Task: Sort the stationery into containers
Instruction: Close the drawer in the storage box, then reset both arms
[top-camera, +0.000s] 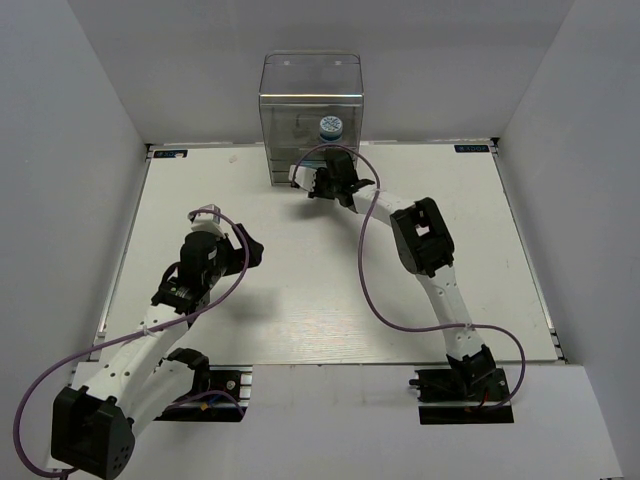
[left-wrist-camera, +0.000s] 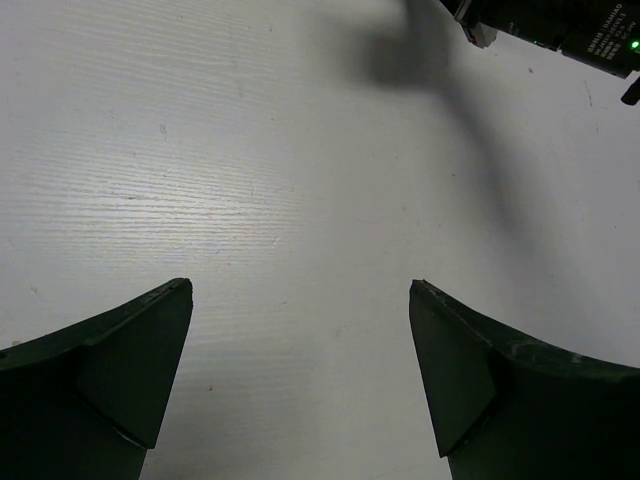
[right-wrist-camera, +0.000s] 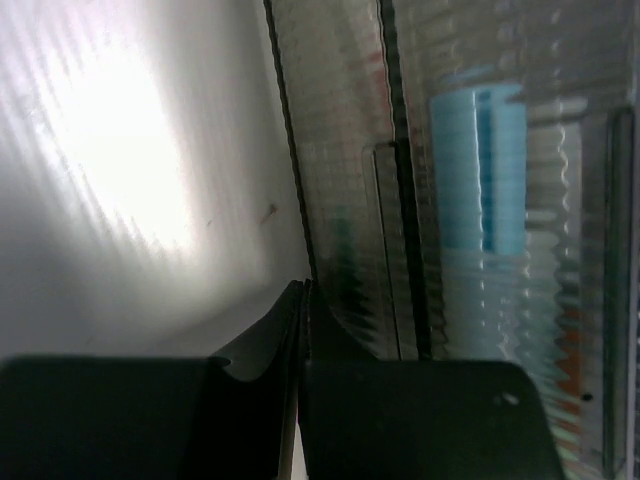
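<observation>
The tall clear cabinet (top-camera: 310, 100) stands at the back of the table, with stacked clear drawers (top-camera: 285, 165) low in it. The blue-and-white roll (top-camera: 331, 127) sits inside it. My right gripper (top-camera: 318, 186) is at the drawer fronts, jaws shut with nothing seen between them (right-wrist-camera: 303, 290), tips against a ribbed drawer's edge (right-wrist-camera: 345, 150). Through the ribbed plastic I see the light-blue-ended tube (right-wrist-camera: 478, 170), an orange blur (right-wrist-camera: 570, 370) and a teal smear (right-wrist-camera: 340, 250). My left gripper (top-camera: 248, 252) is open and empty over bare table (left-wrist-camera: 300, 290).
White walls enclose the table on three sides. The right arm's purple cable (top-camera: 365, 270) loops over the table's middle. The right arm's link shows at the top right of the left wrist view (left-wrist-camera: 560, 25).
</observation>
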